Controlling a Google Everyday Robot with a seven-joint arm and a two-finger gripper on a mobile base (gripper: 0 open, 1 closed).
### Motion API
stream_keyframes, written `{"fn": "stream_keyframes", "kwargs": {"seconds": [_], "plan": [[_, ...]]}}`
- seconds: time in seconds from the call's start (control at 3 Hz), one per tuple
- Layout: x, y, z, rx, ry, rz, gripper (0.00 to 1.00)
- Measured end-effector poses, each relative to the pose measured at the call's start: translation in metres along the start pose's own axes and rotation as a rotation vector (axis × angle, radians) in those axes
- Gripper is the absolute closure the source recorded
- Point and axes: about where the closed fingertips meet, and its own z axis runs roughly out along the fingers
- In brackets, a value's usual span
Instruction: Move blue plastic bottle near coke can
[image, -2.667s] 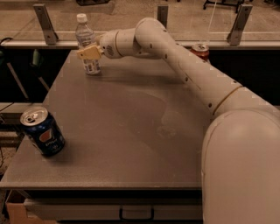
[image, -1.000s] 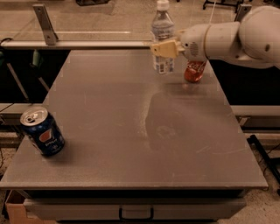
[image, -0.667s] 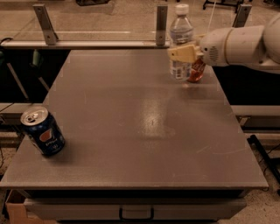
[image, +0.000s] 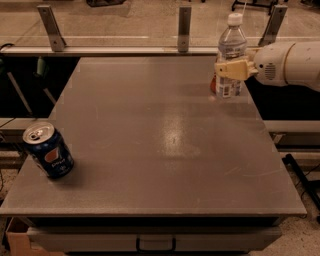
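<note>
The blue plastic bottle (image: 231, 47), clear with a white cap and pale label, stands upright at the far right of the grey table (image: 150, 140). My gripper (image: 231, 70) reaches in from the right and is shut on the bottle's middle. The bottle's base is at or just above the table top. The coke can (image: 213, 84) is almost wholly hidden behind the bottle; only a sliver of red shows at the bottle's lower left.
A blue Pepsi can (image: 47, 150) stands upright near the table's front left edge. A rail with metal posts (image: 184, 22) runs along the far edge. The table's right edge is close under the arm (image: 292, 62).
My gripper has carried the bottle from the far left of the table across to the far right, and it now stands in front of the red can, covering it.
</note>
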Motion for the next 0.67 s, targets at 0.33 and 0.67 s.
{"fn": "stream_keyframes", "kwargs": {"seconds": [0.33, 0.67], "plan": [[0.01, -0.017, -0.001, -0.005, -0.04, -0.041, 1.0], [0.025, -0.032, 0.003, -0.027, -0.07, -0.082, 1.0]]}}
